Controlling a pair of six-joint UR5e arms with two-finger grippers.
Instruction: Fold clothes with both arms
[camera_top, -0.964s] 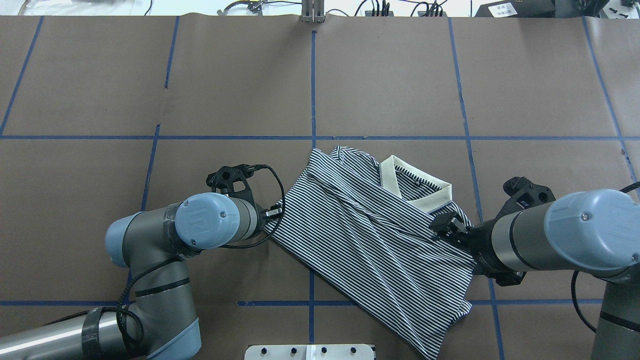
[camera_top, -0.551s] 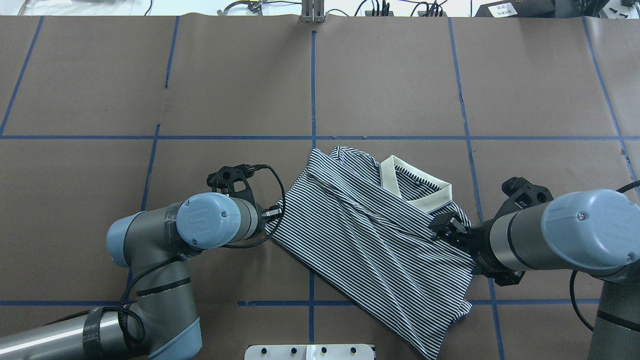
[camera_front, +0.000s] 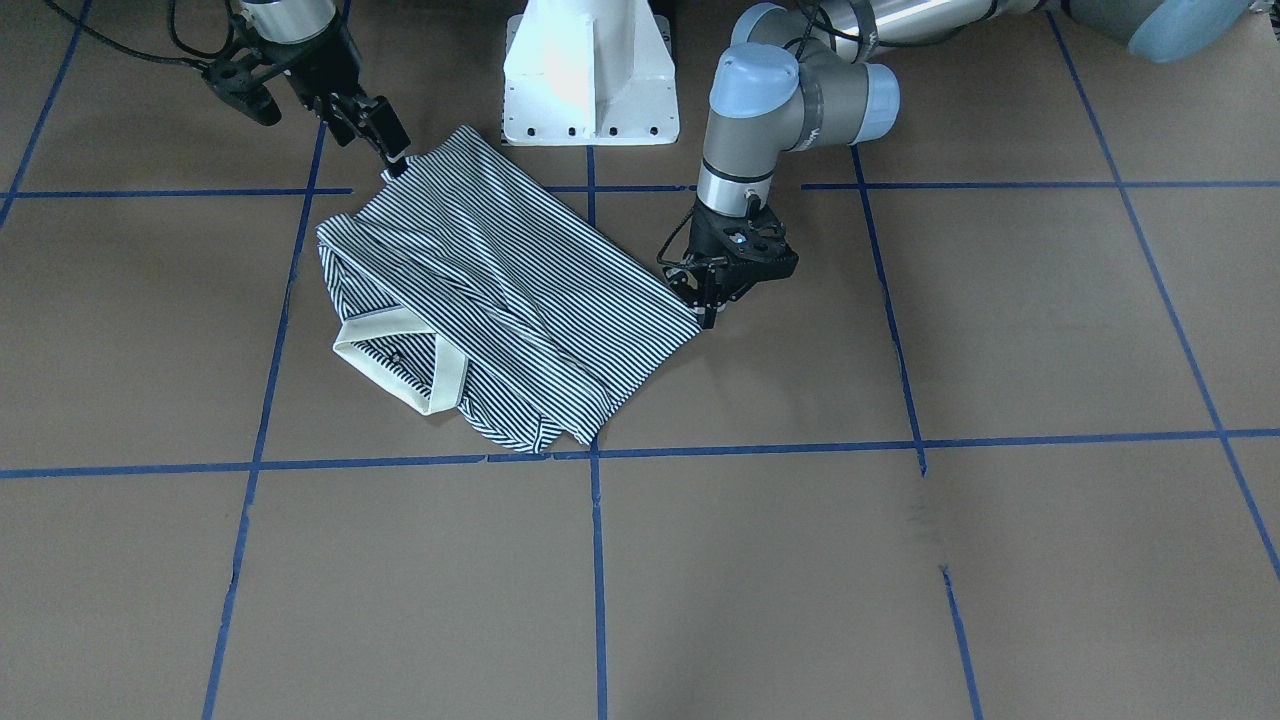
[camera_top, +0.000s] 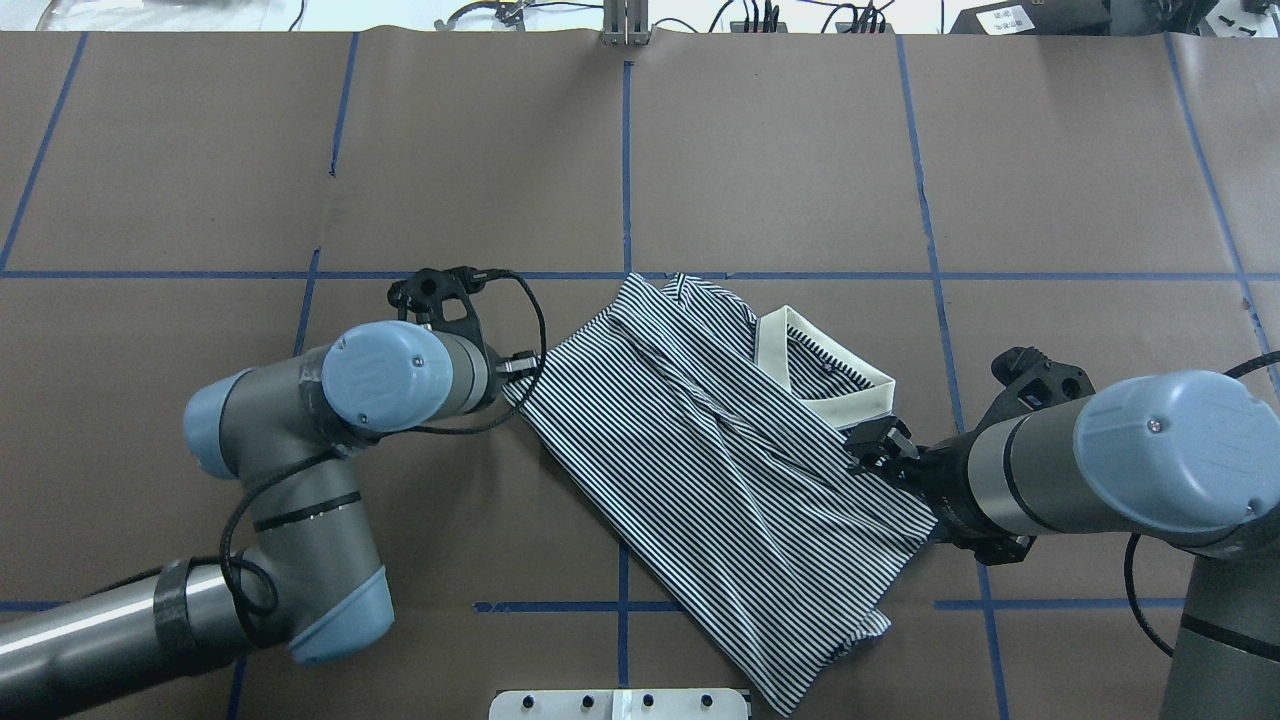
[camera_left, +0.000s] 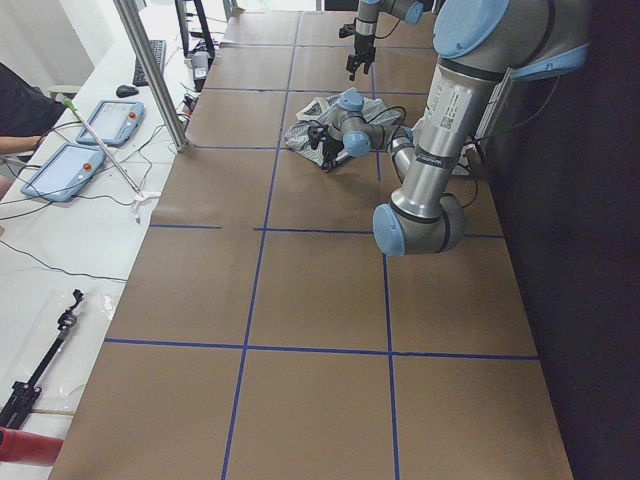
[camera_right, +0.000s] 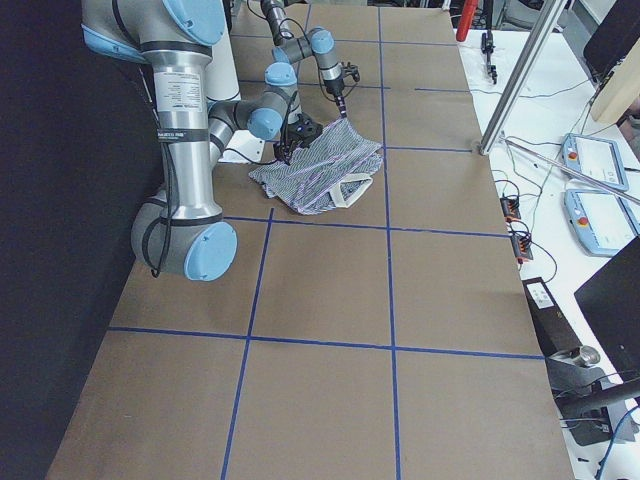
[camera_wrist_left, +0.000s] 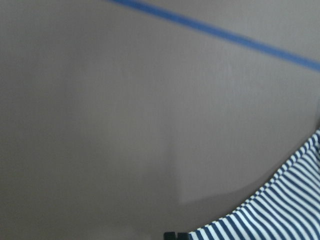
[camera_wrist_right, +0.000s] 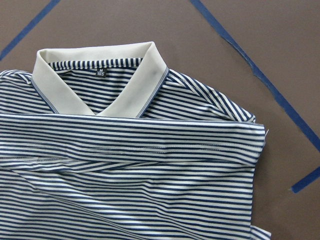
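Folding is partway done: the polo shirt (camera_top: 720, 480) lies slantwise on the worktop (camera_top: 800, 150), just in front of the robot's base. Its sides and sleeves are turned in over the body, so it forms a wide rectangle with the cream collar (camera_wrist_right: 55, 90) midway along one long side. The crosswise fold, hem towards collar, looks already made. The left fingers (camera_front: 707, 308) are narrow, pinching one long edge. The right fingers (camera_front: 385, 140) are wide open above the cloth, holding nothing. A dark neck tag (camera_wrist_right: 101, 73) inside the collar seems to read 165; no logo shows.
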